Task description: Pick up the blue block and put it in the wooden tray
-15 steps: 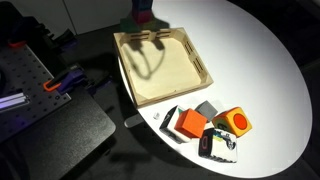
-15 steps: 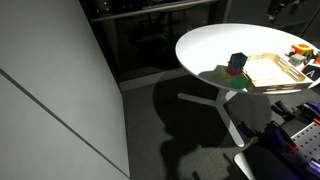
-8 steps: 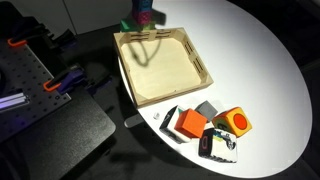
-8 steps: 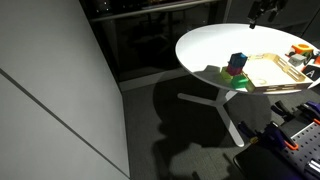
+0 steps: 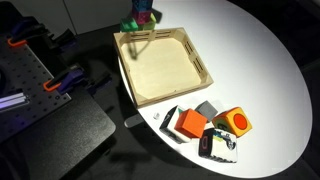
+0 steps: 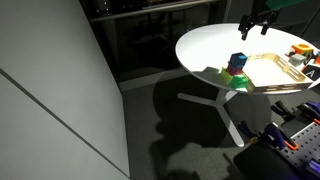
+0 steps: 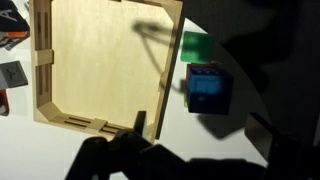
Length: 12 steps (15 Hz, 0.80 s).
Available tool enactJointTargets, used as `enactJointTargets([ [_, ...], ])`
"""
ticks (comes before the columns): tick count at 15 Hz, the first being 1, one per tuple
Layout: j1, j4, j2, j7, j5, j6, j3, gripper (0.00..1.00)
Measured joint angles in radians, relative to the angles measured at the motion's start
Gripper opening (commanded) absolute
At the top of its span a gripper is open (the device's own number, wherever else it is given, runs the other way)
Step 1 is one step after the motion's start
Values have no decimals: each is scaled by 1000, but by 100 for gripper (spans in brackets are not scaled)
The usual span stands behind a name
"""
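The blue block (image 7: pixel 208 88) is a small dark-blue cube that sits on top of a small pile with a green block (image 7: pixel 197 46), on the white table just outside the wooden tray's (image 7: pixel 41 60) rim. In the first exterior view the pile (image 6: pixel 238 62) stands by the tray's (image 5: pixel 200 57) far edge, in the second by its left end. My gripper (image 6: pixel 252 22) hangs above and apart from the pile. In the wrist view my gripper (image 7: pixel 200 128) is open and empty, its dark fingers standing either side of the spot just short of the blue block. The tray holds nothing.
Two orange cubes (image 5: pixel 236 122), a grey block (image 5: pixel 207 108) and black-and-white pieces lie in a cluster near the round table's edge beyond the tray. A pink block (image 5: pixel 143 15) is in the pile. A dark bench with clamps (image 5: pixel 58 84) stands beside the table.
My gripper has come down and moved across toward the block pile. Its shadow on the tray has shrunk toward the far rim. The blocks and tray have not moved.
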Motion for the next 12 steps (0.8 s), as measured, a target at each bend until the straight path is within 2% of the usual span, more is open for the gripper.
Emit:
enactJointTargets([
  [12,2,-1,35,0,2,13,0,100],
])
